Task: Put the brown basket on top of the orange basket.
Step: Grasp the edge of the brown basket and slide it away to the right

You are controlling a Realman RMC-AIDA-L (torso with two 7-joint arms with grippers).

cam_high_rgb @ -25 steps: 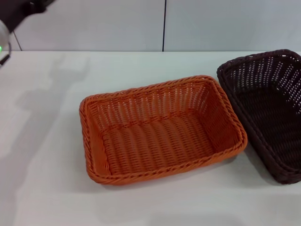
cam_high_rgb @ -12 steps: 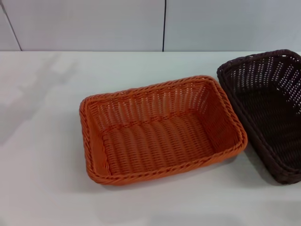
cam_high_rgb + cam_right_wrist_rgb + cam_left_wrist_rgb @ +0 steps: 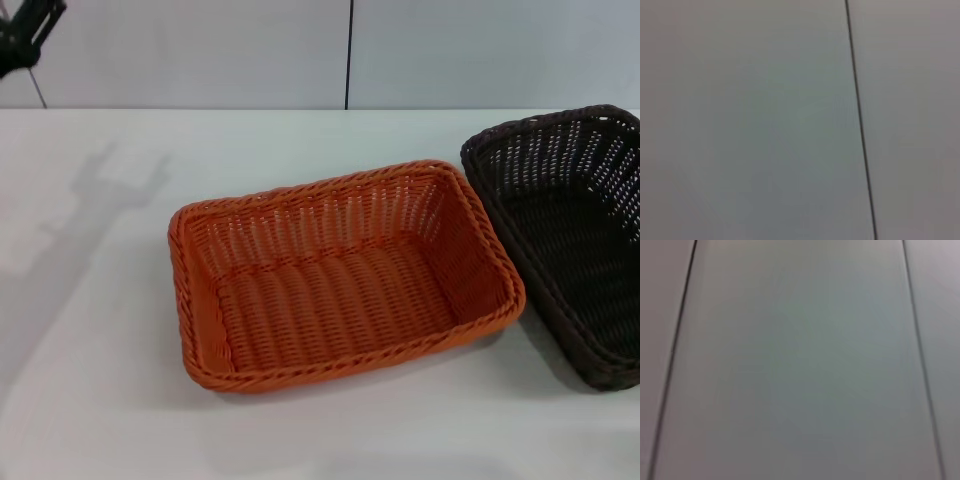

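My left gripper has re-entered far left, grip unreadable. Orange basket and brown basket sit empty.

Even, bright light fell on the white counter in the head view, without glare. A soft grey shadow stretched down the left of the frame. Both wrist views were blurred, showing only dim grey panels.

Brown basket cut off by the frame edge, far side from the orange basket. Left pincer barely in frame, grip unreadable.
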